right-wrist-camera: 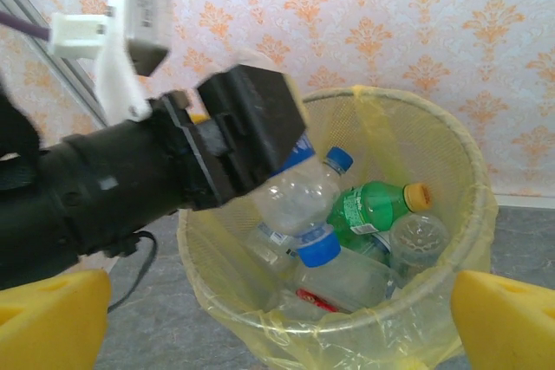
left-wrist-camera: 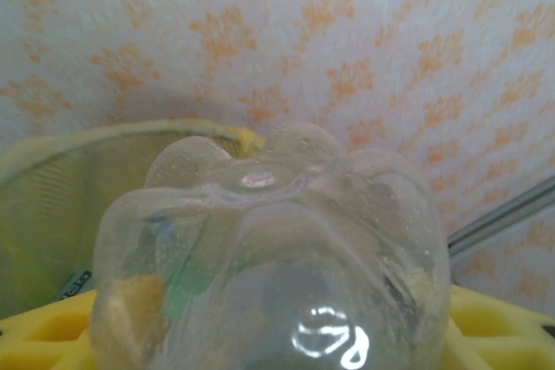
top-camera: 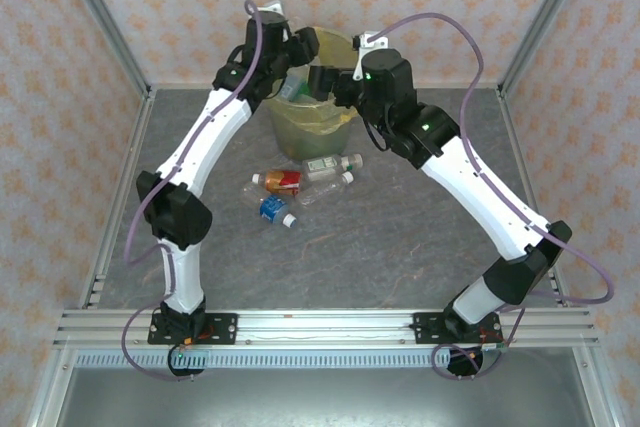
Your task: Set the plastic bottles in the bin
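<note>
The bin (top-camera: 300,132), a round bucket with a yellow bag liner, stands at the back middle of the table. My left gripper (top-camera: 300,69) hangs over it with a clear bottle (right-wrist-camera: 299,201) between its yellow fingers (left-wrist-camera: 43,335), blue cap pointing down into the bin. The bottle's base (left-wrist-camera: 269,240) sits close to the left wrist camera, and I cannot tell whether the pads still press on it. My right gripper (right-wrist-camera: 277,327) is open and empty just in front of the bin's rim (right-wrist-camera: 468,171). Inside lie a green bottle (right-wrist-camera: 373,205) and several clear ones (right-wrist-camera: 347,279).
Several bottles lie on the grey table in front of the bin: one with a red-orange label (top-camera: 280,182), two clear ones (top-camera: 335,165) (top-camera: 325,190), and one with a blue label (top-camera: 272,209). Patterned walls and metal posts close in the back and sides.
</note>
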